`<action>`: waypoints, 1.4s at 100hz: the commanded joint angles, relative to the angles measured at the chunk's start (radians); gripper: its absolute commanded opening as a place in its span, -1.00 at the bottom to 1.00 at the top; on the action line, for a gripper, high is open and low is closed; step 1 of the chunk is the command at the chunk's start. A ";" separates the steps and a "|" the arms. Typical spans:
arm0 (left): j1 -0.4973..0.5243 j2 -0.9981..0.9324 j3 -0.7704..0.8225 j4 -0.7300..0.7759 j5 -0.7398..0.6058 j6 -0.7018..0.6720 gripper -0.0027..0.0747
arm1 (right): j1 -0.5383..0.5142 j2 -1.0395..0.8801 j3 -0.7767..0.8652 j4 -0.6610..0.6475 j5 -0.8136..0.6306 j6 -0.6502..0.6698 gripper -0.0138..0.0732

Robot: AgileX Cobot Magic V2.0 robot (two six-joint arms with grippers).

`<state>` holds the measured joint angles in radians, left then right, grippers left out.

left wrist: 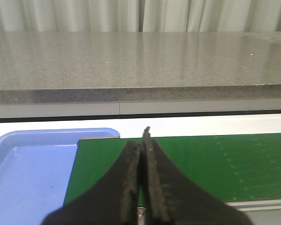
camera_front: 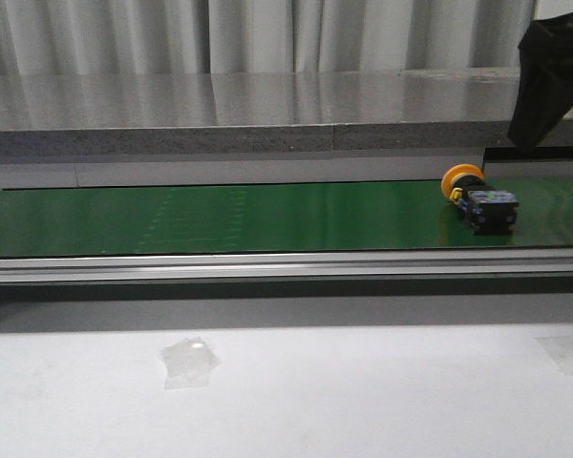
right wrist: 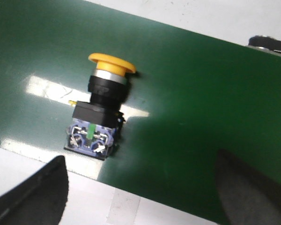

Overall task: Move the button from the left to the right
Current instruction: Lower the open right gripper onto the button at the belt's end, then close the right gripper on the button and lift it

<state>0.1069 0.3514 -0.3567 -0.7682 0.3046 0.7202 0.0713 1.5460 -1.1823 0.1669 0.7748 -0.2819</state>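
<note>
Right gripper [right wrist: 140, 187] wide apart, holding nothing, above button [camera_front: 477, 198]; left gripper [left wrist: 141, 140] pressed together, empty. Button lies on its side at right end of green belt [camera_front: 220, 218]: yellow round head, black boxy body, greenish mark on its base

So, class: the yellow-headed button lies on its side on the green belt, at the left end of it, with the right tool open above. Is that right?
Not quite. The button lies on its side on the green belt, but at the right end, as the front view shows. The right tool is indeed open above it.
</note>
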 commanded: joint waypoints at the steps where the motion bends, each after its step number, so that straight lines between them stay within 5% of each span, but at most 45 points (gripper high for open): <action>1: -0.005 0.006 -0.029 -0.027 -0.056 -0.001 -0.98 | 0.005 -0.014 -0.038 0.016 -0.038 -0.018 0.76; 52: -0.005 0.006 -0.029 -0.027 -0.056 -0.001 -0.98 | 0.017 0.132 -0.045 -0.015 -0.051 -0.043 0.72; 83: -0.005 0.006 -0.029 -0.027 -0.056 -0.001 -0.98 | 0.017 0.134 -0.045 -0.015 -0.045 -0.042 -0.01; 111: -0.005 0.006 -0.029 -0.027 -0.056 -0.001 -0.98 | 0.014 0.132 -0.112 -0.032 0.029 -0.042 -0.02; 140: -0.005 0.006 -0.029 -0.027 -0.056 -0.001 -0.98 | 0.010 0.132 -0.306 -0.200 0.074 -0.042 -0.02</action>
<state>0.1069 0.3514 -0.3567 -0.7682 0.3046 0.7202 0.0902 1.7193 -1.4173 0.0245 0.8717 -0.3107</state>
